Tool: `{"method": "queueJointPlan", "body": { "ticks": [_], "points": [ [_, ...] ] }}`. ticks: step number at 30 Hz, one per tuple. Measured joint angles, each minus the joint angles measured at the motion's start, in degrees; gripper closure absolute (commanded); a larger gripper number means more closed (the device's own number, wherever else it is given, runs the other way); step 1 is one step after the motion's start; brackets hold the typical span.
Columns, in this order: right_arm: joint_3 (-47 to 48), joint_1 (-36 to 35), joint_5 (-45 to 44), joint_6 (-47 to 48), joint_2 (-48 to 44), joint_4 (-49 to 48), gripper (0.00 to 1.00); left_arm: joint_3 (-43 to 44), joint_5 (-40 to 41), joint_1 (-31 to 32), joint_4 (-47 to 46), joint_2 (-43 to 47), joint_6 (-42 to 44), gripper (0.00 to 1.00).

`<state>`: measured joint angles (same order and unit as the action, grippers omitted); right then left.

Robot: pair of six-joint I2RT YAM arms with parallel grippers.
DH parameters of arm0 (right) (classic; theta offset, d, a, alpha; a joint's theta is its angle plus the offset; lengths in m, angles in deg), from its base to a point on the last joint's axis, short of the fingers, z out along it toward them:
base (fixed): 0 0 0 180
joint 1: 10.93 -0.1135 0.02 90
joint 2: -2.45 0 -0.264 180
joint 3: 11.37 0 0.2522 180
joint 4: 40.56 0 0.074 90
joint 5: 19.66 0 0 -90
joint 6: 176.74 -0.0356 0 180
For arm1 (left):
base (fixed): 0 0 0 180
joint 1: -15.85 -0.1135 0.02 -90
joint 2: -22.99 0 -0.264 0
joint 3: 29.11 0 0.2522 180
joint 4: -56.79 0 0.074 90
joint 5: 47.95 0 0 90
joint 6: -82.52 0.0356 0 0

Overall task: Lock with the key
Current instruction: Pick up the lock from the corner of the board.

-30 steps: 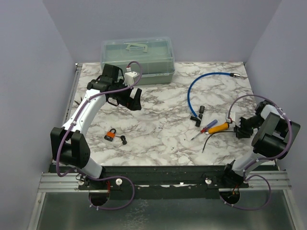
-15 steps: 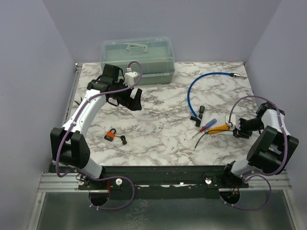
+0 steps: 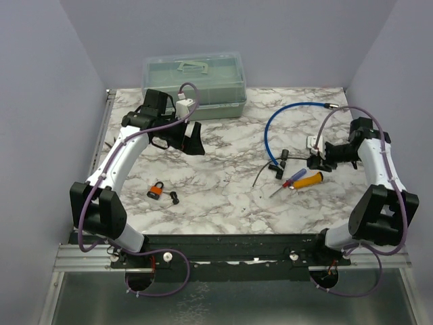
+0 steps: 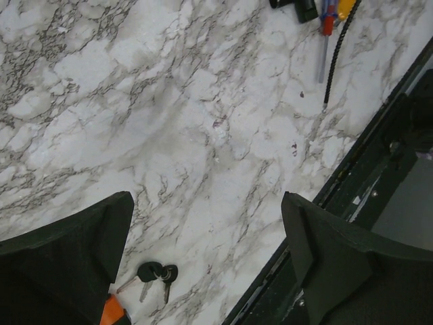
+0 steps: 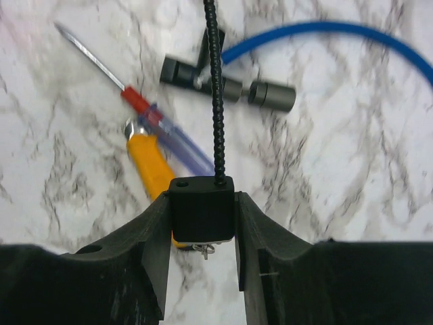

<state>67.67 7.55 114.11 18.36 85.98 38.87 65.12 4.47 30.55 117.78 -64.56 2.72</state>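
Observation:
My right gripper [image 5: 201, 202] is shut on a black cable lock's block-shaped body [image 5: 201, 211]. Its ribbed black cable [image 5: 214, 101] runs straight out ahead over the marble. From above, the right gripper [image 3: 318, 158] hangs at the table's right side and the cable's free end [image 3: 261, 177] trails left. A small orange padlock [image 3: 157, 190] lies at the near left with a bunch of black-headed keys [image 3: 174, 198] beside it. The keys [image 4: 154, 274] show low in the left wrist view. My left gripper [image 4: 206, 203] is open and empty, well above them, and from above the left gripper [image 3: 193, 141] sits farther back.
A clear lidded box [image 3: 193, 81] stands at the back. A blue cable [image 3: 287, 116] curves at the right. A yellow-handled screwdriver [image 3: 308, 180], a red-and-blue one [image 3: 292, 179] and black connector pieces [image 3: 280, 162] lie just below the right gripper. The table's near edge [image 4: 352, 169] is close.
The right arm swung from the table's right edge inward and farther back, carrying the black lock; its cable dragged to the left. The left gripper barely shifted.

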Motion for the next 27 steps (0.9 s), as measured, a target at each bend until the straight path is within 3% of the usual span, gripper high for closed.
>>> {"method": "queueJointPlan", "body": {
  "ticks": [9,27],
  "points": [
    [5.75,-13.51,5.70,-14.36,-0.02,-4.07,0.73,3.10,-9.88,1.97,0.26,0.00,-4.48,0.09],
    [5.79,-24.87,5.60,-23.76,-2.75,-14.14,0.73,4.42,-10.58,14.56,0.22,-6.27,-7.87,0.29]
  ]
}}
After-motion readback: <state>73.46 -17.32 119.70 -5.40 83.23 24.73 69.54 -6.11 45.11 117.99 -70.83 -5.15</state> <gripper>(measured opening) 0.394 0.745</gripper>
